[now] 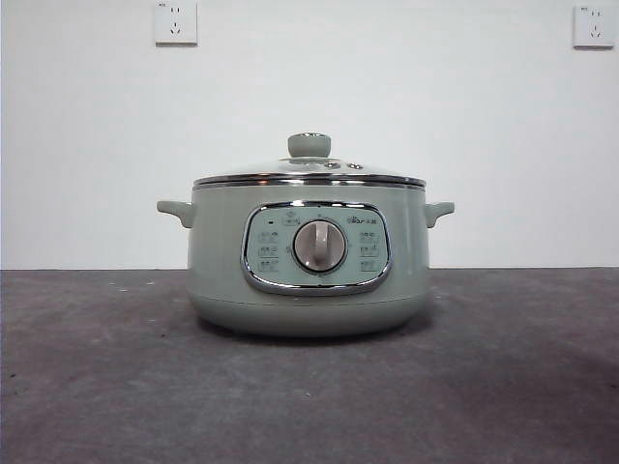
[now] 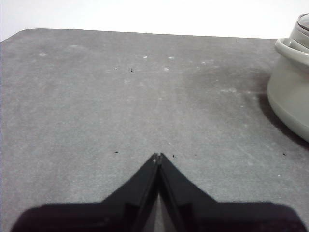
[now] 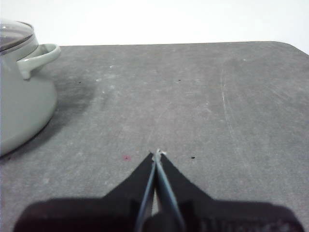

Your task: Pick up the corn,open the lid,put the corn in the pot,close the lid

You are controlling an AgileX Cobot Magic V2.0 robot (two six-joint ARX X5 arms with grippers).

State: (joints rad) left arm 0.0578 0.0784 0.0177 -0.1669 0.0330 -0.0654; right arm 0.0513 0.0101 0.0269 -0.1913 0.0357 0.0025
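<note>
Here the lidded pot (image 2: 289,92) sits well apart from the left claw (image 2: 158,157).

Table (image 1: 97,387): dark grey matte top, scuffed, with pale smudges, faint scratches and a few small dark specks; one rounded corner shows in each wrist view, and a tiny red speck (image 3: 126,157) lies on the surface in the right wrist view. Wall (image 1: 97,145): plain white, rising behind the table's far edge. Sockets: two white wall outlets high on the wall, one toward the left (image 1: 175,22), one at the far right (image 1: 593,26).
</note>
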